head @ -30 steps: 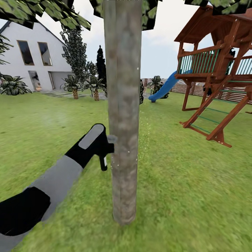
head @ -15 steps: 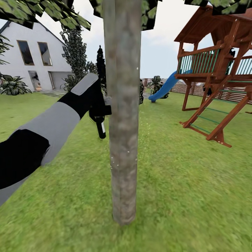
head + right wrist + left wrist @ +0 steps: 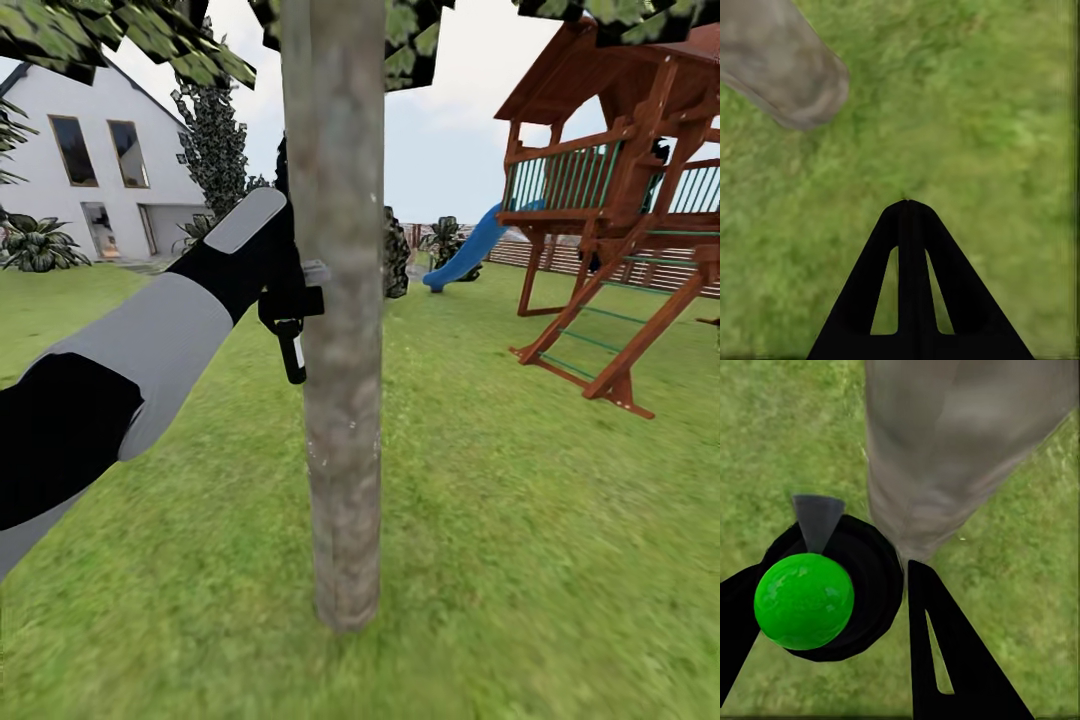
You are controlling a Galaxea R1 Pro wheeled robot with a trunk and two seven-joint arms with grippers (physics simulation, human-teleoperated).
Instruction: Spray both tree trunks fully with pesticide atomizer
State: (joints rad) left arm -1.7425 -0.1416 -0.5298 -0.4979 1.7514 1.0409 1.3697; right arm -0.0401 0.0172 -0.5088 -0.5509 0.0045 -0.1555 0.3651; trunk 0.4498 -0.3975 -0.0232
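The left gripper [image 3: 283,290] clamps the pesticide atomizer [image 3: 291,312], a round black bottle with a bright green top and a short grey nozzle beside the tree trunk [image 3: 338,330], a smooth mottled grey-brown column. The right gripper [image 3: 907,204] hangs closed over blurred grass [image 3: 990,120].
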